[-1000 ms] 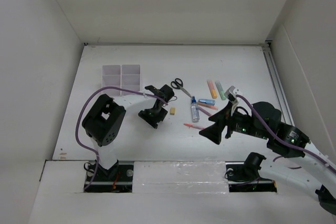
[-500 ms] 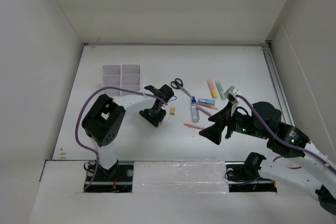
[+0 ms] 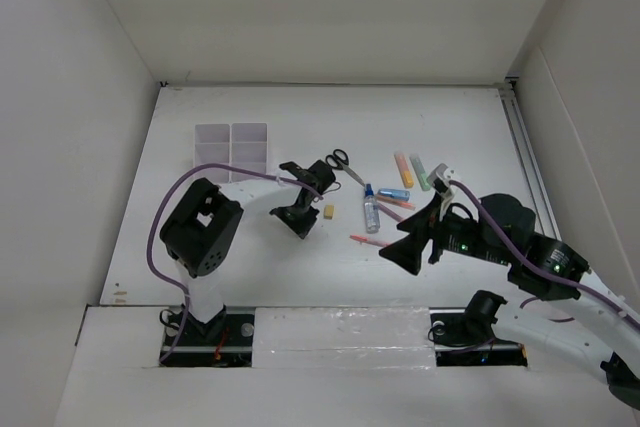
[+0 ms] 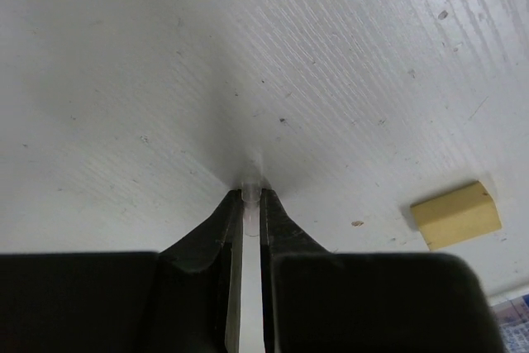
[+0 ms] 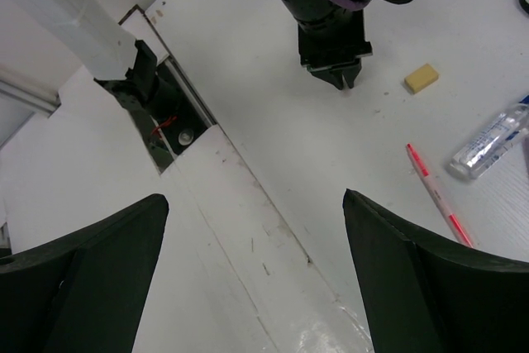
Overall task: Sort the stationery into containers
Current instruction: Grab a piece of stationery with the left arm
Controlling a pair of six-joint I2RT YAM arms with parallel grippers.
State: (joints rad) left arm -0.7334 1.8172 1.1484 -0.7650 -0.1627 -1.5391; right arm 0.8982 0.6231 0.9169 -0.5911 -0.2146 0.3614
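Eraser (image 4: 455, 215) just rt of clenched L claw (image 4: 250, 196); R claw (image 5: 252, 204) released; organizer (image 3: 232, 142) near edge unclear.

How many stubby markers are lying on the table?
3: orange marker and green marker side by side, blue marker just nearer the right arm, which might hide more.

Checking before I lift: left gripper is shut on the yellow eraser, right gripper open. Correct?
No: the left gripper is shut beside the yellow eraser, not on it; the eraser lies apart from the tips in the left wrist view. The right gripper is open.
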